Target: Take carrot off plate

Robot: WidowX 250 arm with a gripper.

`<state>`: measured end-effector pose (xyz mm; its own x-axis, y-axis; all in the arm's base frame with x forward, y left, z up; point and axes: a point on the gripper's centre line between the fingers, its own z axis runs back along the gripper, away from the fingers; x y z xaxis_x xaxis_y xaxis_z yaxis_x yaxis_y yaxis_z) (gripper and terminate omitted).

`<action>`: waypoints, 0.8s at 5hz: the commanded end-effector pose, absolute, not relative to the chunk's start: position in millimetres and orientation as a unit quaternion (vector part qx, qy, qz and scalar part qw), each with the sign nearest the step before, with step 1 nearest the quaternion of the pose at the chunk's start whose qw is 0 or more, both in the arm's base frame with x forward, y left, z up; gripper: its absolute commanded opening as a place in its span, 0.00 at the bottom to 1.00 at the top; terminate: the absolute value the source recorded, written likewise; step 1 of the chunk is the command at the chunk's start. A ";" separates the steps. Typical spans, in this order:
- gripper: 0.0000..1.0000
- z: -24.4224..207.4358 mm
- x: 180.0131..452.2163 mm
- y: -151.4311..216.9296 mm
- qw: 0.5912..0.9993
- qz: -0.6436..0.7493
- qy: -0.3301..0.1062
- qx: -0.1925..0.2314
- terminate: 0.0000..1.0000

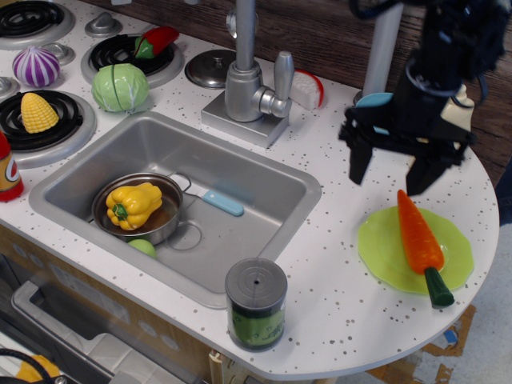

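The orange carrot [419,237] lies on the lime-green plate [386,254] at the right end of the counter, its tip pointing away and its dark green stem [438,288] over the plate's near rim. My black gripper [390,174] is open and empty, its two fingers pointing down. It hangs just above and behind the carrot's tip, over the plate's far edge, not touching either.
The arm hides most of a blue bowl [376,101] and a cream bottle [458,112] behind the plate. A dark can [256,303] stands at the counter's front edge. The sink [264,192] holds a pot with a yellow pepper [133,204]. The faucet [244,76] stands behind the sink.
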<state>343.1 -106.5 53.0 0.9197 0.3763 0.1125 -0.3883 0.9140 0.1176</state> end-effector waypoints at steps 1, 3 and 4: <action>1.00 62.2 342.7 -121.3 0.969 0.232 -0.074 0.031 0.00; 1.00 46.9 336.9 -135.2 0.963 0.254 -0.090 -0.004 0.00; 1.00 42.9 337.0 -141.4 0.964 0.248 -0.096 -0.015 0.00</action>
<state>329.7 -137.5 19.7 0.8692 0.4764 0.1321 -0.4745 0.8790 -0.0475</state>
